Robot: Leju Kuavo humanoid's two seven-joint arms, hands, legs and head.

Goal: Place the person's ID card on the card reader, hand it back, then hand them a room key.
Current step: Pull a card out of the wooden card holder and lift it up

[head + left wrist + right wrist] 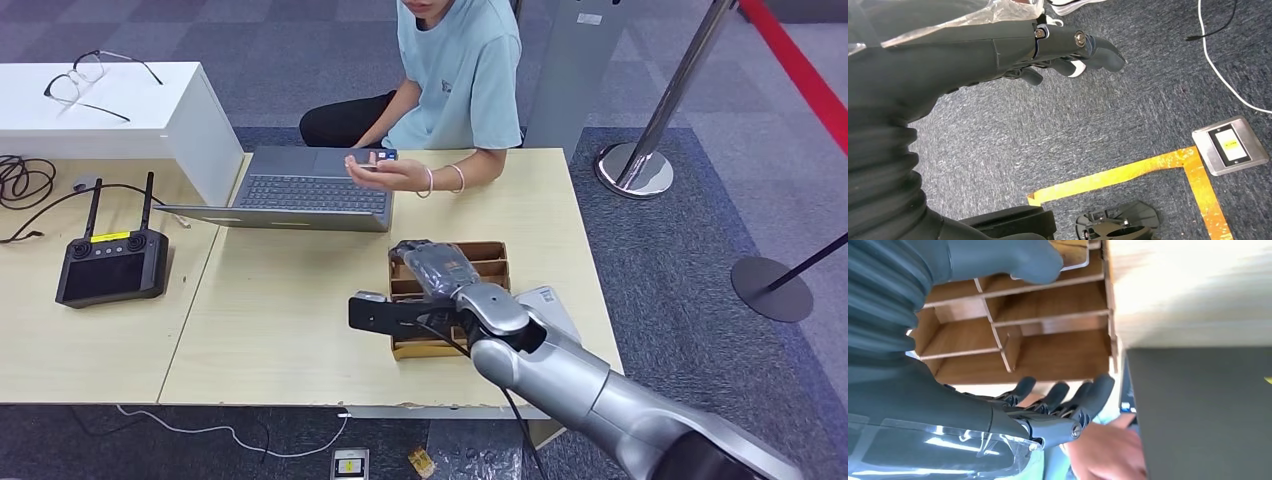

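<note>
Head view: the right hand (432, 266) is held over a wooden divided box (490, 262), its fingers spread and nothing gripped. In the right wrist view the thumb (1035, 262) is seen just above a pale card (1074, 255) lying in one compartment of the box; whether it touches cannot be told. The compartments (1048, 302) nearer the fingers (1093, 395) are seen bare. Beyond the hand, a thin card (380, 156) is held in the person's hand (385, 172) over a laptop (300, 190). The left hand (1058, 50) hangs over carpet (1098, 130), fingers loosely curled, holding nothing.
</note>
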